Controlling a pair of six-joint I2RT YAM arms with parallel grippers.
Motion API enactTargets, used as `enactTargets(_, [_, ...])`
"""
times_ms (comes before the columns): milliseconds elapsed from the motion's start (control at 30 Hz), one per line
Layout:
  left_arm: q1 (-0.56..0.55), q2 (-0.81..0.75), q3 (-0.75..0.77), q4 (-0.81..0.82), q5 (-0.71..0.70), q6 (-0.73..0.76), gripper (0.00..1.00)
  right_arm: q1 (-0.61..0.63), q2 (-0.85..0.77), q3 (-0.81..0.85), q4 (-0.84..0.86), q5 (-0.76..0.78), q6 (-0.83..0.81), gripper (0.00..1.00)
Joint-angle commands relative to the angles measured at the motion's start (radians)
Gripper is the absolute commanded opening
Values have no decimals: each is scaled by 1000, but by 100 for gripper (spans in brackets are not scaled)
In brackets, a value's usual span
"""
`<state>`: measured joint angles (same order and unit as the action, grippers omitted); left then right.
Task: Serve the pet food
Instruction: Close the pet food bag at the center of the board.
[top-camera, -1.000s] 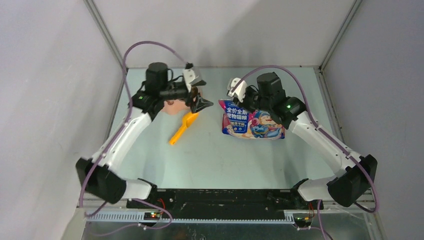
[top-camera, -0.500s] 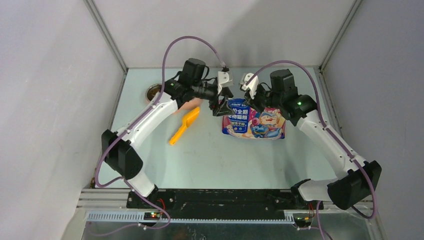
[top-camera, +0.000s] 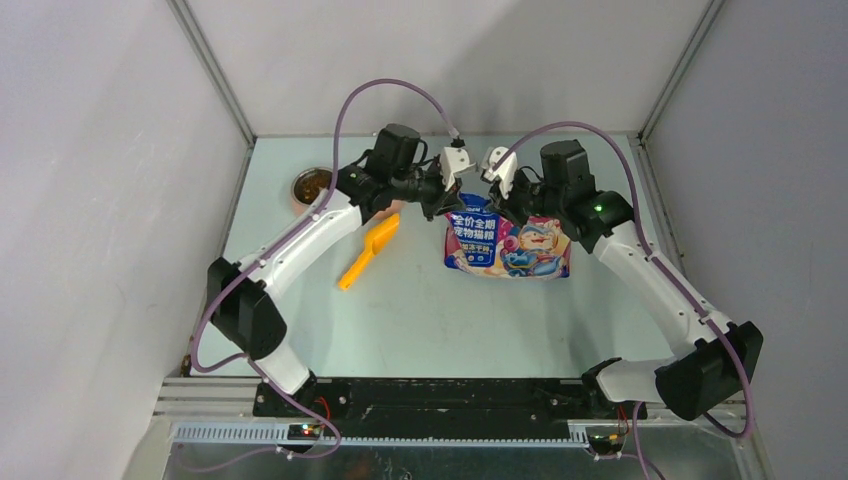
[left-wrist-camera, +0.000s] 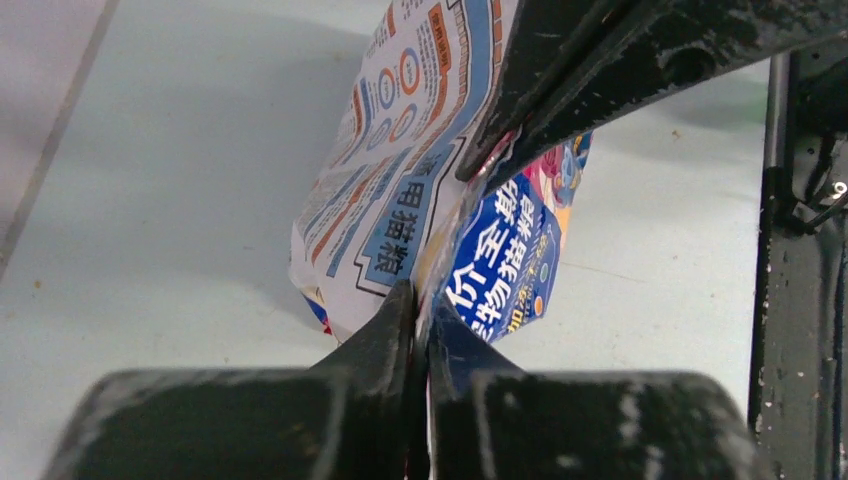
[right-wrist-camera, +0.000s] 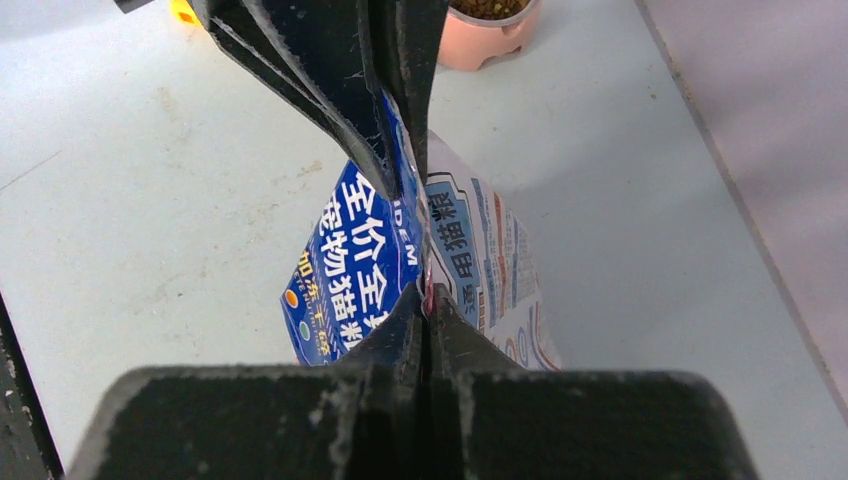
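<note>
Near half of table lay open; orange scoop, cat food bag and pink feeder crowded the far half.

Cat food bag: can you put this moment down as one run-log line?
left gripper: shut on cat food bag top edge | right gripper: shut on same edge | orange scoop: lying apart, left of bag

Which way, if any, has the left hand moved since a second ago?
Yes. The left hand swung rightward in the top view, from by the orange scoop to the top edge of the cat food bag.
</note>
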<state>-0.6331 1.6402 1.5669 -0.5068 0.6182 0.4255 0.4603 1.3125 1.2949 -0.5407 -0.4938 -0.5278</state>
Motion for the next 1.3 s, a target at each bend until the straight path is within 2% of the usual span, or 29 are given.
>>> enactTargets(0, [-6,-30,-16,30,-102,-24,3,-11,-38,-4,21,-22,11,0])
enactTargets(100, [-7,-31,-23,53,-141,-44,0,-13,-36,-4,21,-25,12,3])
enactTargets(133, [-6,-31,-27,57,-143,-59,0,-12,-34,-3,23,-28,20,18])
enactTargets(167, [-6,-33,-28,64,-145,-68,0,-11,-30,-4,29,-29,27,25])
enactTargets(200, [-7,-33,-29,68,-146,-84,0,-8,-28,-4,34,-30,45,37])
enactTargets(267, [-10,-40,-34,77,-143,-107,0,2,-13,-4,59,-12,80,48])
enactTargets(333, [-11,-51,-43,88,-124,-130,0,19,-7,-16,96,35,109,50])
enactTargets(500, [-11,-95,-76,115,-64,-170,0,48,9,-31,173,136,144,50])
enactTargets(600, [-11,-108,-84,124,-32,-189,0,47,17,-32,195,212,164,43])
enactTargets(667, [-10,-115,-87,127,-22,-197,0,47,13,-34,196,246,162,35])
enactTargets(767, [-11,-117,-88,129,-13,-209,0,45,-12,-40,199,313,146,12])
enactTargets(833, [-11,-119,-89,131,-9,-214,0,38,-34,-40,189,337,127,1])
enactTargets(867, [-11,-119,-89,132,-9,-214,0,30,-43,-40,179,339,118,0])
enactTargets(1033, [-11,-120,-93,132,-15,-213,0,-3,-110,-40,99,298,75,0])
enactTargets(1067, [-10,-121,-93,132,-14,-212,0,-6,-116,-40,85,294,68,5])
enactTargets(1100, [-11,-121,-95,131,-16,-211,0,-6,-126,-44,65,291,54,19])
enactTargets(1167, [-11,-125,-97,131,-15,-211,0,-6,-149,-75,69,293,40,30])
enactTargets(1267, [-11,-128,-100,133,-13,-215,0,-4,-176,-142,115,322,28,36])
